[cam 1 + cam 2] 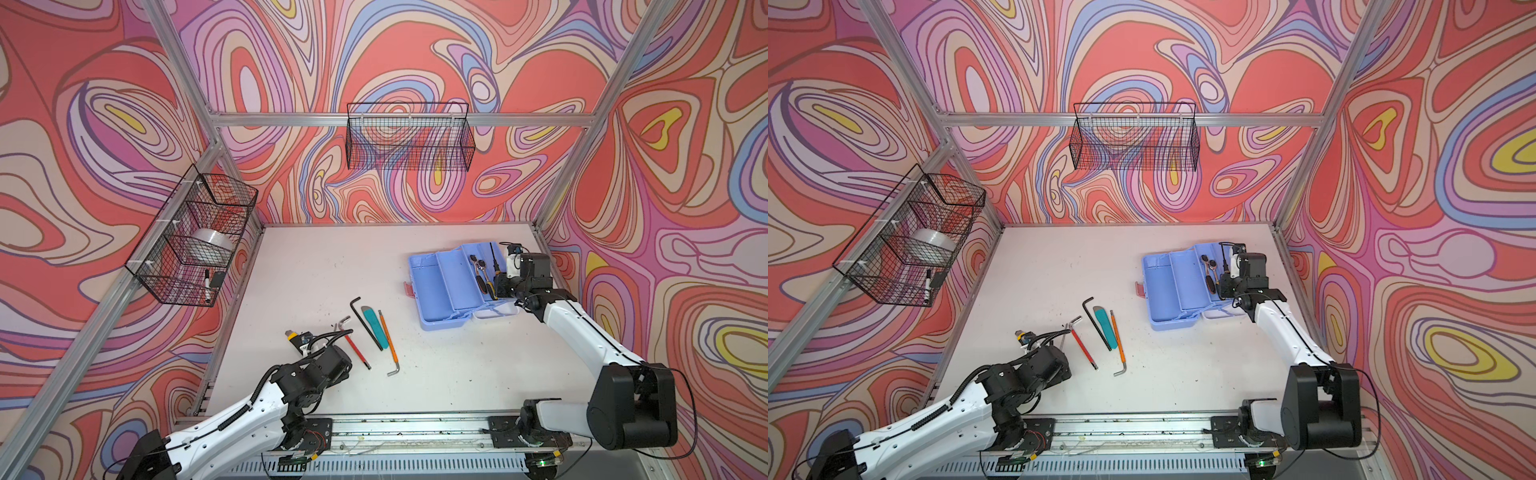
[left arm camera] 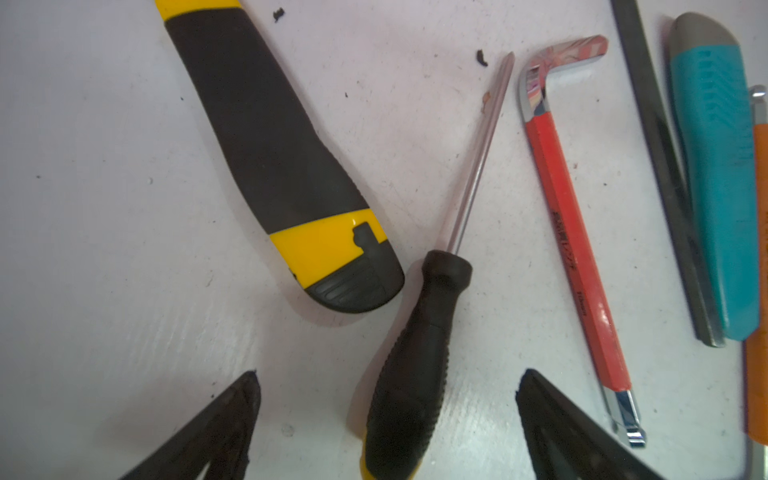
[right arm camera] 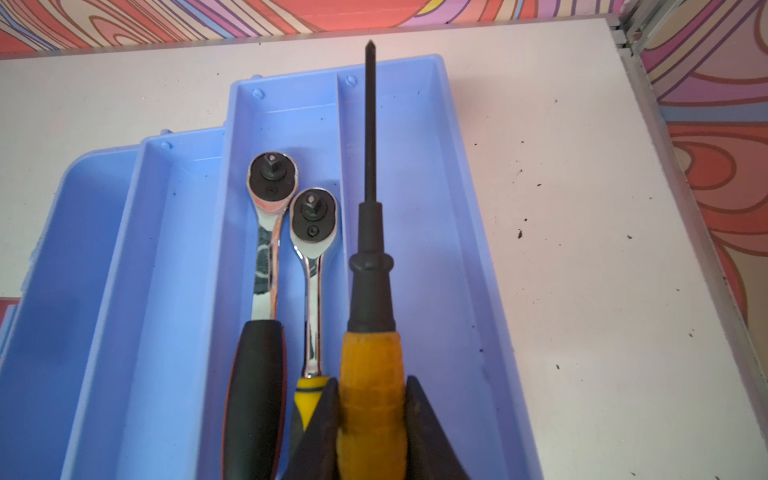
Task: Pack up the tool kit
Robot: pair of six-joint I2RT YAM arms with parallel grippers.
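Note:
The tool kit stands open at the back right, its blue divided tray raised. Two ratchets lie in one tray compartment. My right gripper is shut on a yellow-handled screwdriver, held lengthwise over the neighbouring compartment. My left gripper is open, low over the table, its fingers either side of a black-handled screwdriver without touching it. A yellow and black knife lies beside it.
A red hex key, black hex key, teal knife and orange hex key lie mid-table. Black wire baskets hang on the back wall and left wall.

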